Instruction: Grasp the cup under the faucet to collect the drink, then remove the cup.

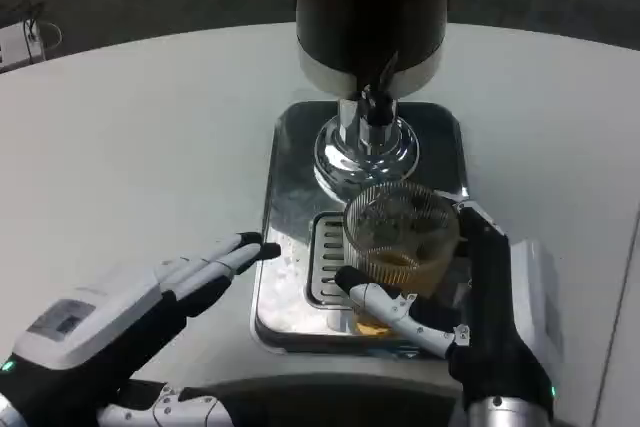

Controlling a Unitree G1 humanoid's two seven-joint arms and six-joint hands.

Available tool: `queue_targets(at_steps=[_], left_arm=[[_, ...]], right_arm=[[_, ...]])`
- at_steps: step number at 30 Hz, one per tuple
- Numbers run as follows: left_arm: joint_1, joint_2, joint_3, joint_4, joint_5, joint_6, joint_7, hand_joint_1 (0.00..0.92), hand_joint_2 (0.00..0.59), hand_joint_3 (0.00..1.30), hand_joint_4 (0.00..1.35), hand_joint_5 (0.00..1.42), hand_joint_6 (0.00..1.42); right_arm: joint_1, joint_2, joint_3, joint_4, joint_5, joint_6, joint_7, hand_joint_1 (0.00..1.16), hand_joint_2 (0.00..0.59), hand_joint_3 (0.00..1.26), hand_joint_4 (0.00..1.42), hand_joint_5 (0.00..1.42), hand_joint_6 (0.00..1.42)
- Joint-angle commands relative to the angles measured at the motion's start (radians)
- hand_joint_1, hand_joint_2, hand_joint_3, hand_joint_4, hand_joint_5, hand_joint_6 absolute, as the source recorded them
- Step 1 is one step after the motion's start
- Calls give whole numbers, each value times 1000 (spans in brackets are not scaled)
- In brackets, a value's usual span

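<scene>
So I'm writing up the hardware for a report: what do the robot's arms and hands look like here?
The left hand has a white back with a small grey rectangular marking, and fingers in white with black tips and black undersides. The right hand looks mostly black from this side, with white and black fingers. A small green light glows at the wrist of each arm.

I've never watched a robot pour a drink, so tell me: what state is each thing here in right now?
Ribbed glass cup: lifted off the drip grate, partly filled with amber drink, gripped.
Right hand: wrapped around the cup.
Left hand: holding nothing, fingers extended beside the steel tray.
Faucet: no stream visible.
</scene>
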Motion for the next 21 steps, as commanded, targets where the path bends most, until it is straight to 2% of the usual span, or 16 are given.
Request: queue_targets(at_steps=[1, 5, 12, 16, 21], left_arm=[[-5, 13, -2, -2, 15, 1, 6, 0, 89, 70, 0, 40, 195], [0, 14, -2, -16, 25, 3, 4, 0, 89, 53, 0, 23, 185], [39, 13, 1, -91, 42, 23, -5, 0, 89, 2, 0, 0, 111], [106, 8, 17, -192, 52, 50, -11, 0, 89, 0, 0, 0, 82], [192, 2, 36, -291, 50, 89, -20, 0, 78, 0, 0, 0, 66]], right_arm=[[58, 12, 11, -87, -17, -19, 39, 975, 225, 1167, 1406, 1424, 1424], [99, 3, 11, -139, -18, -29, 68, 979, 226, 1171, 1411, 1424, 1424], [217, -44, 2, -303, -21, -42, 167, 981, 227, 1171, 1411, 1424, 1424], [291, -84, -20, -403, -10, -59, 227, 982, 227, 1169, 1411, 1424, 1424], [346, -104, -56, -484, 6, -72, 282, 983, 227, 1168, 1411, 1424, 1424]])
